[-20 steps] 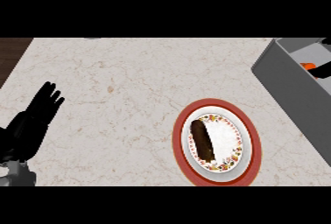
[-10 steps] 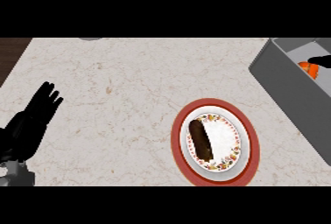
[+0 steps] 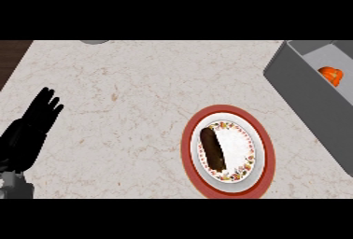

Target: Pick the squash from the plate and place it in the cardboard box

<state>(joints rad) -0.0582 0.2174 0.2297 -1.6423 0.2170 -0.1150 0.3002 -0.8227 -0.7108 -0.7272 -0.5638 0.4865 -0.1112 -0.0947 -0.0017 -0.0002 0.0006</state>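
Observation:
A long dark brown squash [image 3: 213,147] lies on the left half of a white plate with a red rim and a floral border [image 3: 260,148], right of the counter's centre. At the right edge stands a grey box [image 3: 303,88], tilted in the view, with an orange thing [image 3: 331,75] inside. My left hand [image 3: 33,128] shows at the lower left, fingers straight and pointing up, resting well apart from the plate. No right hand shows.
The counter top is pale marble [image 3: 138,93]. Dark wood [image 3: 12,56] shows past its upper left corner. A small grey round thing [image 3: 95,41] peeks in at the top edge.
The whole view has drifted: the plate and the box sit a little further left than before. The left hand keeps its pose.

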